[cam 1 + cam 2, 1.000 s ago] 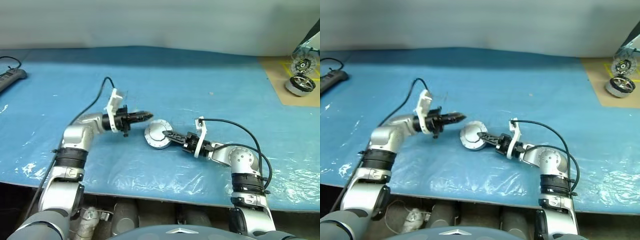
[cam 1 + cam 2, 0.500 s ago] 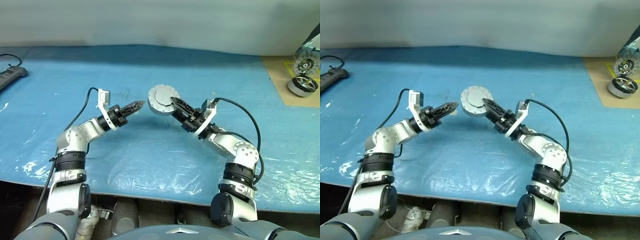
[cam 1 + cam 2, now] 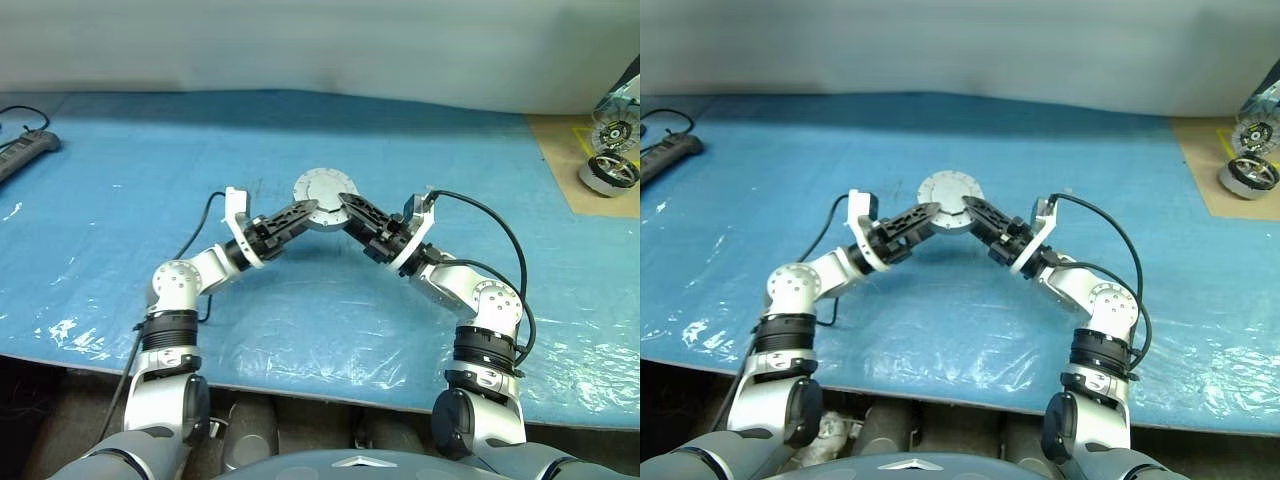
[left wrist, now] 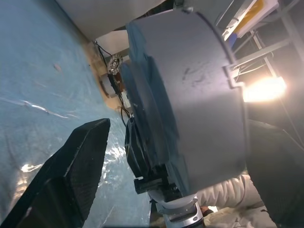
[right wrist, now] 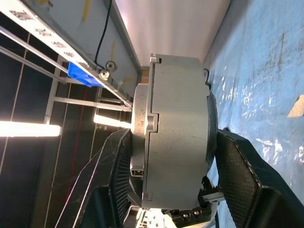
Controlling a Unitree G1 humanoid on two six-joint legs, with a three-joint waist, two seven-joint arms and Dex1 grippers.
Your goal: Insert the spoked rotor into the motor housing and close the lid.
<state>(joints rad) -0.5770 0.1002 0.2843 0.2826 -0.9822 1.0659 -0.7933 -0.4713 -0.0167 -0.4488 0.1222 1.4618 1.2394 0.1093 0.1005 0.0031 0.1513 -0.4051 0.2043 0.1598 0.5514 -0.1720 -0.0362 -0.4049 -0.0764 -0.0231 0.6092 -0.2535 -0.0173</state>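
Blue plastic sheeting [image 3: 330, 150], glossy and wrinkled along its near edge, covers the table from left to right. At the far left edge lies a black power strip [image 3: 22, 157] with its cable. Left of centre, the left gripper [image 3: 303, 211] reaches toward the middle with its two black fingers spread apart; in the left wrist view one finger [image 4: 71, 171] stands clear on one side of the round silver-grey motor housing [image 3: 322, 198], with a visible gap between finger and can, so this pincer is released and grasps nothing. The motor housing is held raised above the sheeting at the centre of the scene, between the two grippers, with a pale-grey round face, ringed with small bolt holes around a large raised central disc, turned toward the head camera. The right wrist view shows it as a short cylinder with a seam and small notches in its side wall. The right gripper [image 3: 345, 203] is clenched on the motor housing, one black finger on each flat face, as the right wrist view shows. At the far right, on a tan board [image 3: 590, 160] beyond the sheeting, a spoked wheel-like part [image 3: 611, 133] stands upright, and a second round silver part [image 3: 610, 172] lies just near of it; neither can be identified with certainty.
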